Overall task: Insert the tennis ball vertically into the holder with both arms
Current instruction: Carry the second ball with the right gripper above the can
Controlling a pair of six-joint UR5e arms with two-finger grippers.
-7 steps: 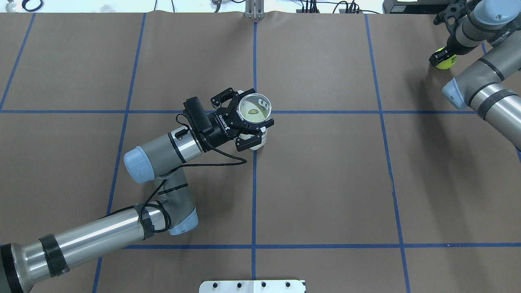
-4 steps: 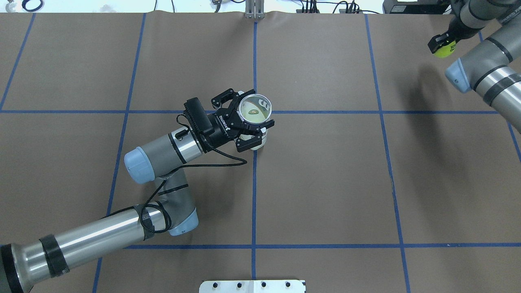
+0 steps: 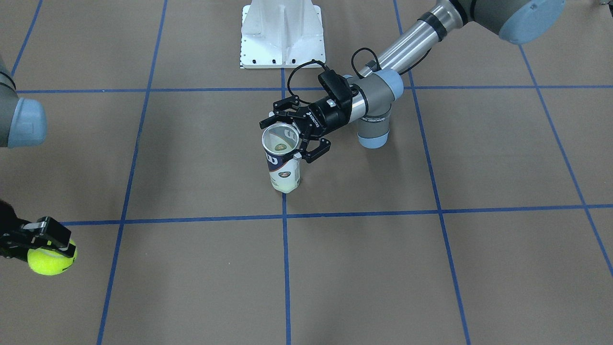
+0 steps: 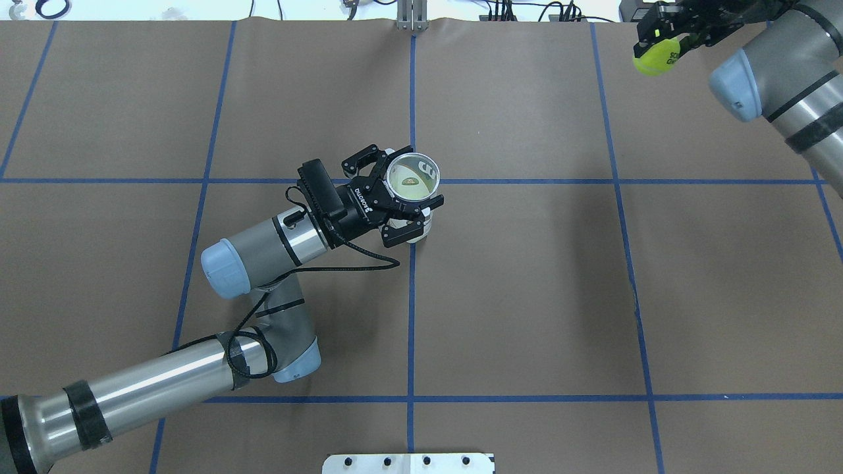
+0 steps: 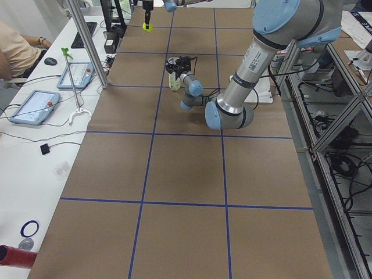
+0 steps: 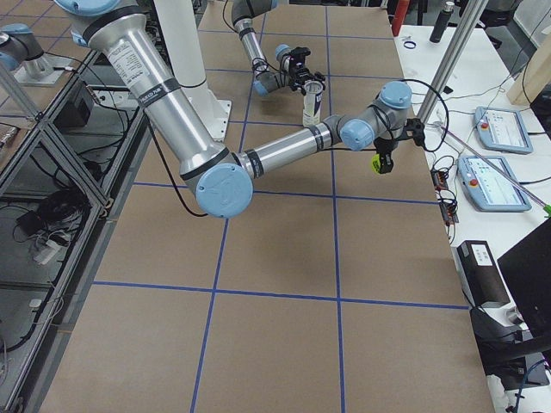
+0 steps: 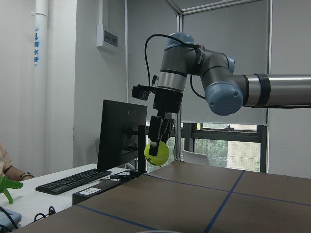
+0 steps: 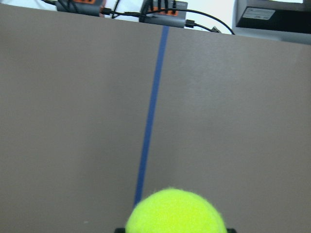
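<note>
Your left gripper (image 4: pixel 395 197) is open around the holder (image 3: pixel 283 165), which stands upright near the middle of the table (image 4: pixel 527 296), mouth open to the ceiling; something already seems to sit at the bottom. Your right gripper (image 4: pixel 665 36) is closed on the tennis ball (image 4: pixel 655 58), held clear of the surface far out at about 2 o'clock from the holder in the overhead view.

The step in hand looks like the carry. Bring the ball across high enough to clear the silver rim, and stop directly above the mouth before you descend. Line it up from two views, since the overhead alone will not show height. Come down straight, keep the fingers clear of the rim, and release only once the ball is inside it. Keep the left gripper still so the tube does not tip.
</note>
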